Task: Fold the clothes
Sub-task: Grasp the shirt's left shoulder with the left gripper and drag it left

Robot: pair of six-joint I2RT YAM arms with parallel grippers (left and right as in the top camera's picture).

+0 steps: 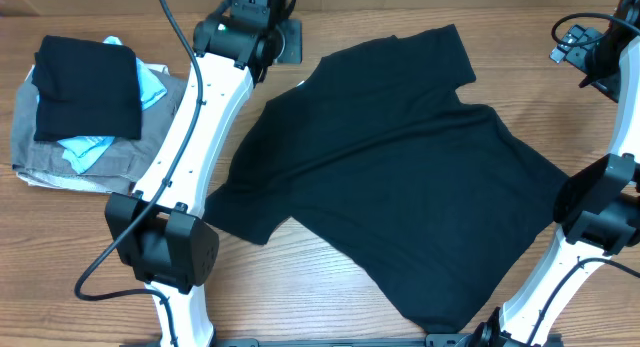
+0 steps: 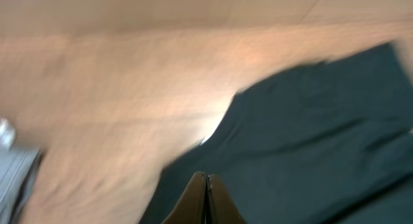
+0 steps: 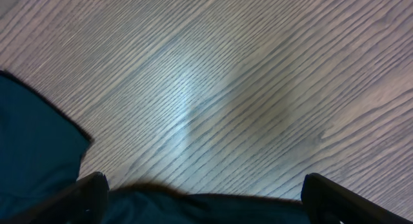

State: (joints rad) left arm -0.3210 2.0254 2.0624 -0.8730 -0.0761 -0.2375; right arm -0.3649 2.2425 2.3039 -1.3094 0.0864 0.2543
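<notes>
The large, soft black short-sleeved T-shirt (image 1: pixel 400 157) is lying spread on the wooden desk (image 1: pixel 300 287), ahead of the left claw (image 2: pixel 205 198), which is pressed together on nothing visible, and it is reaching beneath the wide-spread right claw (image 3: pixel 210 195). It is looking limp and light, so I'd be pinching a sleeve edge.

Looks like a robotics lab bench. Bare wood-grain table (image 1: pixel 300 287) with white left arm (image 1: pixel 195 127) and right arm (image 1: pixel 570 257) at its near edge, black cable (image 1: pixel 199 87) trailing. Black T-shirt (image 1: pixel 400 167) spread between them, laundry stack (image 1: pixel 85 87) aside.
</notes>
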